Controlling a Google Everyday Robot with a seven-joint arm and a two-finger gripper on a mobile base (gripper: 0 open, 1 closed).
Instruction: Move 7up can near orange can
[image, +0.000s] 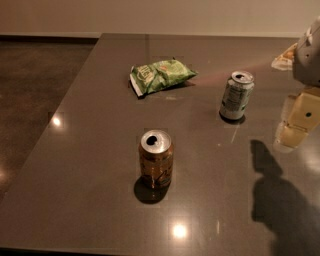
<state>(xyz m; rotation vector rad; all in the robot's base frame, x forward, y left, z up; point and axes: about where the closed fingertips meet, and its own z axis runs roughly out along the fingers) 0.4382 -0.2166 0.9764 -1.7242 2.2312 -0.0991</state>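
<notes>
The 7up can (236, 96), grey-green with a white label panel and a silver top, stands upright on the dark table at the right of middle. The orange can (156, 161), orange-brown with a silver top, stands upright nearer the front, left of the 7up can and well apart from it. My gripper (295, 125) hangs at the right edge of the view, to the right of the 7up can and not touching it. Its pale yellow fingers (303, 114) point down above the table. Its shadow falls on the table at the front right.
A green chip bag (160, 75) lies at the back of the table (90, 150), left of the 7up can. A pale finger of my gripper hangs at the far right edge. The table's left edge drops to a dark floor.
</notes>
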